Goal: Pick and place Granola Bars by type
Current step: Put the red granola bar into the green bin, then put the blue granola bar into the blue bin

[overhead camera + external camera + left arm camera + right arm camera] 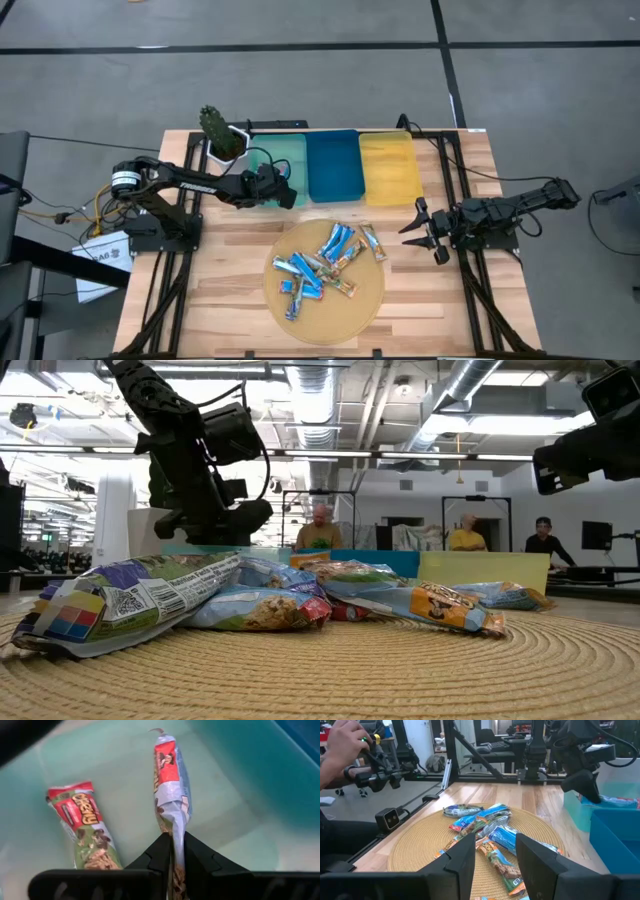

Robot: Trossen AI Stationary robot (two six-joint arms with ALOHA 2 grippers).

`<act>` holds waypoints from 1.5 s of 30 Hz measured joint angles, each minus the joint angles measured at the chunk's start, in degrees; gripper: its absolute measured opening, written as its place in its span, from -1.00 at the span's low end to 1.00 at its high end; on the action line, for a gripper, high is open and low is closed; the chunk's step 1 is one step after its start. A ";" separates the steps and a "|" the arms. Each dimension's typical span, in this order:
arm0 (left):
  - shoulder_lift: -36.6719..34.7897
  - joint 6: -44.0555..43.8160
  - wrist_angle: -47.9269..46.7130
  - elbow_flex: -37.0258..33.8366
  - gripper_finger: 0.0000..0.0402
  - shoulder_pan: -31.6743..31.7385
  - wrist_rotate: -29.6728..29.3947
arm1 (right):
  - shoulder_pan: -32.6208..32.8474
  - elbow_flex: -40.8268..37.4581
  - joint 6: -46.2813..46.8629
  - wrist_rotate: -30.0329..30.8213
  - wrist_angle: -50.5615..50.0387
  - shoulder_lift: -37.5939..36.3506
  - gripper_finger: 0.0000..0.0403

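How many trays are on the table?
3, side by side along the far edge: teal tray under the left hand, blue tray in the middle, yellow tray toward the right arm.

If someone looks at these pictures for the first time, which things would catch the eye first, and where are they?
First, the pile of granola bars on the round woven mat at the table's front middle. Next, three trays in a row behind it: teal tray, blue tray, yellow tray. The left gripper is over the teal tray, jaws shut on a held bar, beside another bar lying inside.
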 joint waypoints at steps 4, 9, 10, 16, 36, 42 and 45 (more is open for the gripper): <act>0.00 -1.04 -0.02 0.00 -0.71 0.00 -1.38 | 0.00 0.00 0.00 0.00 0.00 0.00 -0.33; 0.00 -1.26 0.00 0.00 -0.57 0.00 -1.41 | 0.00 0.00 0.00 0.00 -0.02 0.00 -0.34; 0.00 -1.27 0.01 0.00 -0.55 0.00 -1.40 | -0.02 0.00 0.00 0.00 0.00 0.00 -0.34; 0.00 0.77 2.00 0.00 -0.45 -0.24 -1.41 | -0.02 0.00 0.00 0.00 -0.02 0.00 -0.34; -3.47 31.61 20.82 0.02 -0.44 -13.47 -2.96 | -0.01 0.00 0.00 0.00 -0.01 0.00 -0.34; -4.28 36.36 22.97 0.02 -0.44 -19.15 1.09 | -0.01 -0.01 0.00 0.00 -0.01 0.01 -0.34; -4.28 38.28 23.47 0.02 -0.44 -22.23 3.97 | -0.02 -0.01 0.00 0.00 -0.02 0.00 -0.33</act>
